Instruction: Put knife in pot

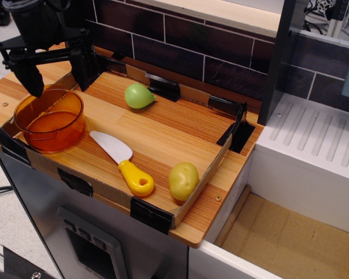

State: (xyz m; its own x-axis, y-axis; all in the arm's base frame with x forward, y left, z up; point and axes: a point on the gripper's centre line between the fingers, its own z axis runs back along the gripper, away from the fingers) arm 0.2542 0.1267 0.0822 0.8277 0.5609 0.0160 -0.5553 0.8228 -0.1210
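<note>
knife [122,159] beside pot [49,119], hand [55,72] spread above

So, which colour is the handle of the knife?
Yellow; the knife has a white blade. It shows clearly in the only view, observation.image.

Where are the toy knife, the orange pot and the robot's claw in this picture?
knife [121,163]: the only camera view, where the white blade meets the yellow handle.
pot [69,130]: same view, front of its orange wall.
claw [56,70]: same view, midway between its two black fingertips, standing open above the pot.
</note>
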